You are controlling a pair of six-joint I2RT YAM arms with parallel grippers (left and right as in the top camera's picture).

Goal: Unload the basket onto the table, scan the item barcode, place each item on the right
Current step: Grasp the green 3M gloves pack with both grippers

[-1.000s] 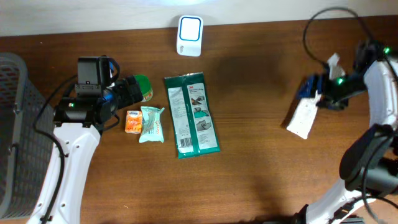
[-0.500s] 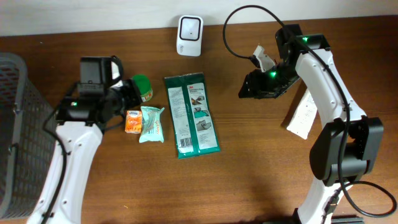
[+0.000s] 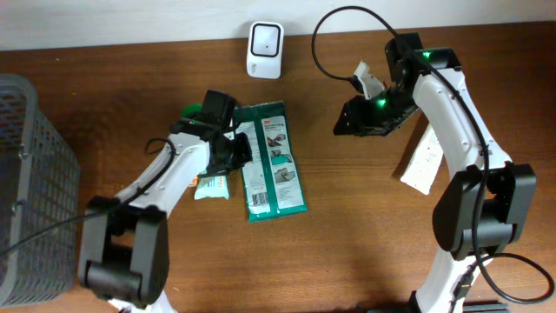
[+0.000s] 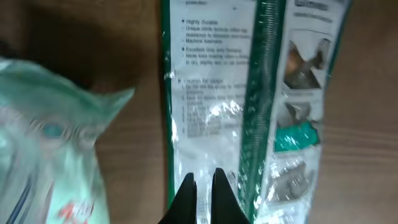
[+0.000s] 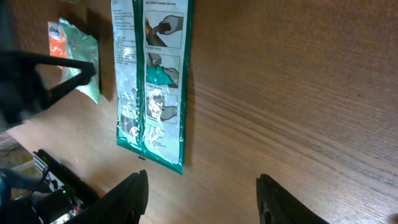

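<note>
A long green glove packet [image 3: 271, 165] lies flat mid-table, printed side up. My left gripper [image 3: 240, 149] is moving just above its left part. In the left wrist view the black jaws [image 4: 202, 180] stand shut, tips above the packet's shiny film [image 4: 249, 93]. My right gripper [image 3: 345, 122] hovers to the packet's right, tilted toward it. In the right wrist view its jaws [image 5: 202, 199] are open over bare wood, with the packet [image 5: 149, 81] ahead.
A pale green pouch [image 3: 213, 185] lies left of the packet, and an orange pack [image 5: 57, 31] lies beyond it. A green round item [image 3: 191, 113] is behind the left arm. A white device [image 3: 265, 39] stands at the back, a white oblong object [image 3: 421, 165] at right, a grey basket [image 3: 26, 191] at far left.
My left arm swung right from beside the small packs over the green packet and its jaws shut. My right arm came in from the far right, then stayed put over the last half second.
</note>
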